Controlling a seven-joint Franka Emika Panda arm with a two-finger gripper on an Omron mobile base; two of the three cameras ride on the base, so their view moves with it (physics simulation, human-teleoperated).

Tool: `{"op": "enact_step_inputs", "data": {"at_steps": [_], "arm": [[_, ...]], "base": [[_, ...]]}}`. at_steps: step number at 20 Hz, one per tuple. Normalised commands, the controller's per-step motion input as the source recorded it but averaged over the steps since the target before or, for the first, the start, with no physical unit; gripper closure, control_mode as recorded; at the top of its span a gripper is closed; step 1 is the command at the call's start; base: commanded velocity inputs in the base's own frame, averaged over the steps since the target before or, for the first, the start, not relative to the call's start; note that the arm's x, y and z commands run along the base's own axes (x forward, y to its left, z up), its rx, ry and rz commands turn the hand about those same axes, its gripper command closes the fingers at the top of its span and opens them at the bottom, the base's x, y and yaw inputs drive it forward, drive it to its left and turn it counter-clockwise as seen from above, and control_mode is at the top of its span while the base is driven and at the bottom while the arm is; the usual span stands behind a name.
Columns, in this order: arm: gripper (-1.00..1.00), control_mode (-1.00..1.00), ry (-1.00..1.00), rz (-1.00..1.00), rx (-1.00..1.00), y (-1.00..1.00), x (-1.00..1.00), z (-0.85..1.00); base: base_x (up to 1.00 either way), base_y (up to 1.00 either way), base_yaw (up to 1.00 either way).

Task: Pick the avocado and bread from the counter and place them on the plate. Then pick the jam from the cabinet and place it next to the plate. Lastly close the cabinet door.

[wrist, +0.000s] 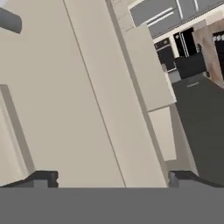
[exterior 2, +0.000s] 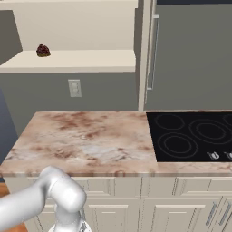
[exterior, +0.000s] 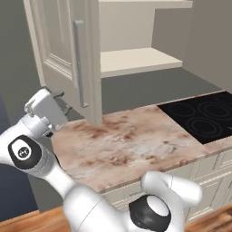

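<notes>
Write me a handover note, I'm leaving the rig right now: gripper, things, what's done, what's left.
Gripper: open, empty, at the outer face of the cabinet door, near the lower end of its handle.
Cabinet door: wide open, above the counter.
Shelf: a small dark lump sits on it, too small to tell whether it is the jam.
Done: food and jam steps cannot be confirmed.
Left: close the door.

Beige stone counter (exterior: 131,145) with reddish-brown marbling fills the centre of the left base view; a cream cabinet door (exterior: 63,50) with grey bar handle (exterior: 79,63) stands upper left, a glossy black cooktop (exterior: 204,118) at right, cream drawers (exterior 2: 149,204) below.
</notes>
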Motion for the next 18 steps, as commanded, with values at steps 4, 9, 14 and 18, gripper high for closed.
{"op": "enact_step_inputs", "data": {"at_steps": [4, 9, 14, 18], "arm": [[-1.0, -1.0, -0.09, 0.0, 0.21, -0.65, -0.25, 0.59], [-1.0, -1.0, -0.03, 0.01, 0.18, -0.59, -0.26, 0.67], [-1.0, -1.0, 0.07, 0.03, 0.14, -0.52, -0.21, 0.62], [-1.0, -1.0, 0.31, 0.01, 0.1, -0.46, -0.11, 0.6]], "base": [[0.0, 0.0, 0.0], [0.0, 0.0, 0.0], [0.0, 0.0, 0.0], [0.0, 0.0, 0.0]]}}
